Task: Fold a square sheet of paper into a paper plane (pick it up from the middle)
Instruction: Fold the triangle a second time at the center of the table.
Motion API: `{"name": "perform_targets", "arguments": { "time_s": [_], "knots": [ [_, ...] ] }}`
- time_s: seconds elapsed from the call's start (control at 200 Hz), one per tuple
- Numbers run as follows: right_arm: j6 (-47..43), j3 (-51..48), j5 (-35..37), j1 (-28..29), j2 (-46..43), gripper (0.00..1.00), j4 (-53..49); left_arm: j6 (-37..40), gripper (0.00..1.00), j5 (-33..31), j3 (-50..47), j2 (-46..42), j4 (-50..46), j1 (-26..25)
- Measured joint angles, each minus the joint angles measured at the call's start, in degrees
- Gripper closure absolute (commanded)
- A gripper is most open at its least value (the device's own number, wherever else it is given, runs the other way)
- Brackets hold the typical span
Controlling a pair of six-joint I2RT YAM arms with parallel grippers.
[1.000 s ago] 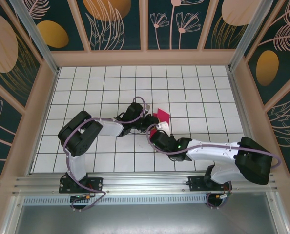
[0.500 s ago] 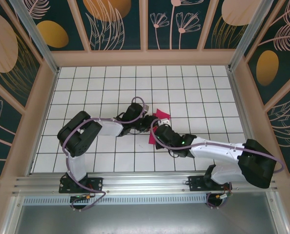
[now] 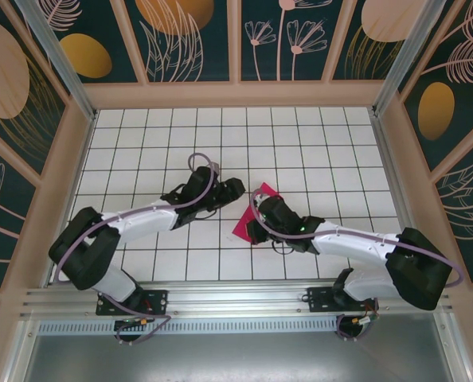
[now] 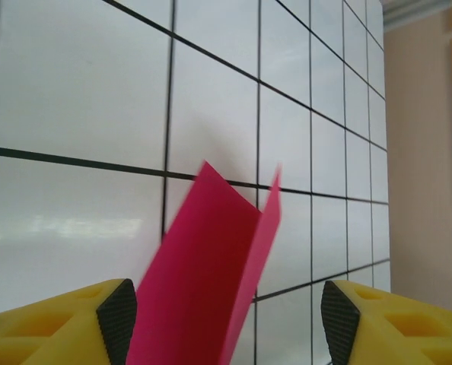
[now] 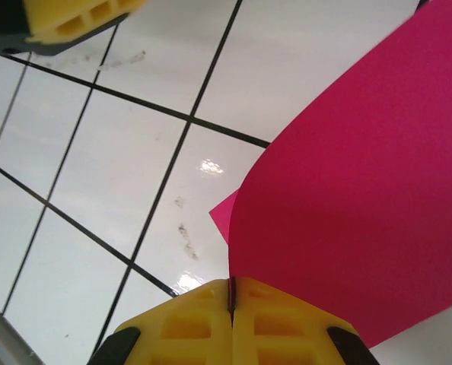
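The square sheet of paper (image 3: 247, 223) is magenta-pink and bent into a creased fold near the middle of the tiled floor. My right gripper (image 3: 261, 213) is shut on one edge of the sheet (image 5: 348, 190), which curves up from the seam of the closed jaws (image 5: 231, 293). My left gripper (image 3: 232, 190) sits just left of the sheet and is open. In the left wrist view the folded sheet (image 4: 203, 258) stands as a V between the wide-apart fingertips (image 4: 118, 319), nearer the left one and not pinched.
White tiled floor (image 3: 157, 143) with black grid lines, bounded by peach walls with patterned panels. A metal rail (image 3: 236, 298) runs along the near edge by the arm bases. A yellow finger of the left gripper (image 5: 74, 19) shows at the top of the right wrist view.
The left arm has stretched out low to the left and its gripper has drawn back a little from the paper. The right gripper has shifted, and more of the sheet shows below-left.
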Motion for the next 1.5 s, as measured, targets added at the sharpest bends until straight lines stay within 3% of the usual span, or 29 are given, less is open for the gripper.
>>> {"name": "perform_targets", "arguments": {
  "time_s": [0.27,0.55,1.071,1.496],
  "knots": [
    [0.0,-4.2,-9.6,-7.8,0.0,1.00,4.7,0.9,0.62,-1.1,-3.3,-1.5,-0.1,0.3],
    [-0.1,-8.1,-18.3,-13.3,1.4,1.00,8.3,2.0,0.83,6.0,-4.2,2.7,4.5,-0.3],
    [0.0,-9.8,-21.3,-16.1,1.4,1.00,11.2,-1.4,0.91,10.5,-6.4,8.5,8.9,-7.8],
    [-0.7,-10.6,-20.1,-17.0,1.4,1.00,11.2,-1.4,0.95,9.6,-5.2,13.2,7.1,-8.7]
  ]
}}
